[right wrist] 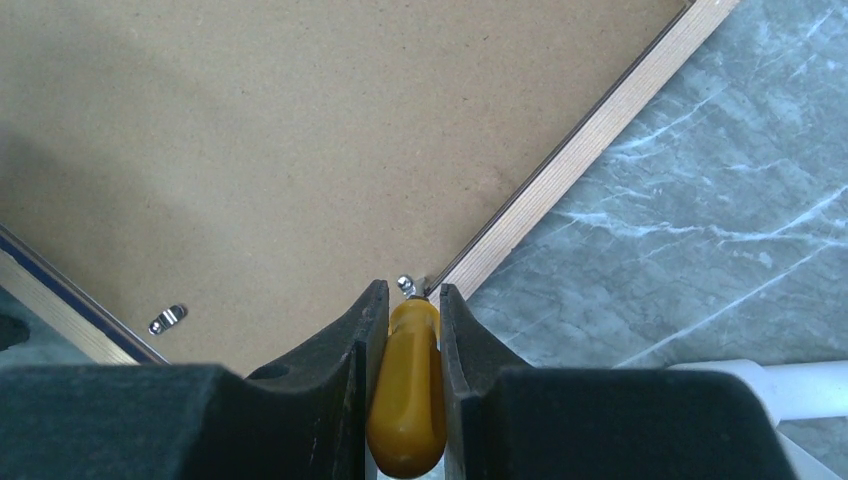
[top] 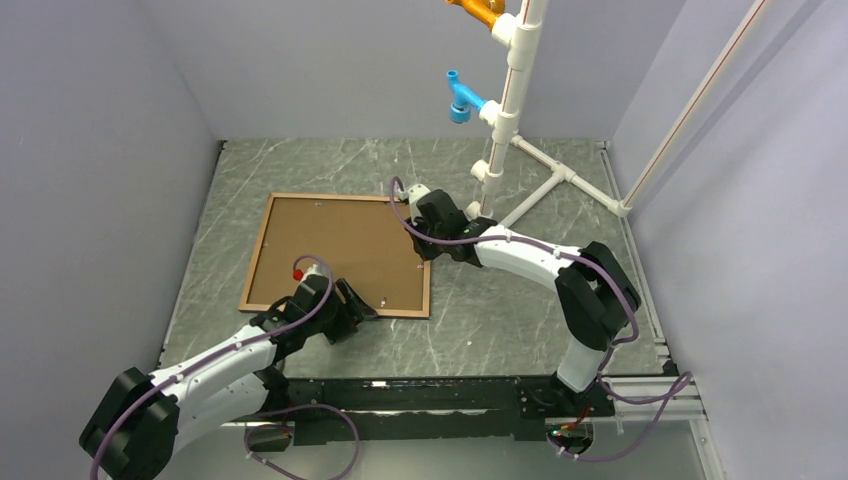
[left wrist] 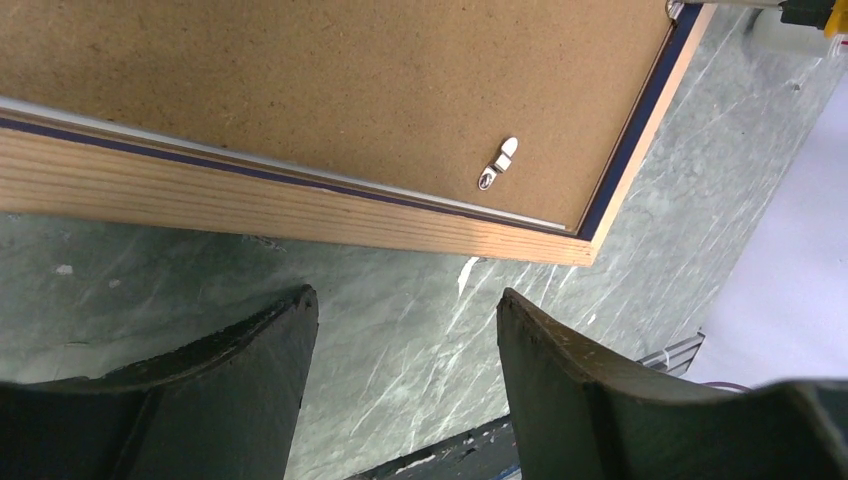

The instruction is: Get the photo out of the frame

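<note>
Green marbled bench point(top: 500, 320) with a white pipe stand point(top: 505, 110) at its far right. The frame point(top: 335, 312) lies face down left of centre, the photo point(top: 340, 250) set inside it with only its brown back showing. The left claw point(left wrist: 405, 310) hangs wide open and empty over bare bench off the frame's near right corner; the right claw point(right wrist: 405, 300), at the frame's right edge, is clamped on a yellow tool handle point(right wrist: 405, 400) whose tip meets a small metal clip point(right wrist: 405, 285).

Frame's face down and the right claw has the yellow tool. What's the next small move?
The right claw grips a yellow tool whose tip sits at a metal tab on the frame, so probably swing that tab off the backing board; the near tab also lies over the board.
</note>
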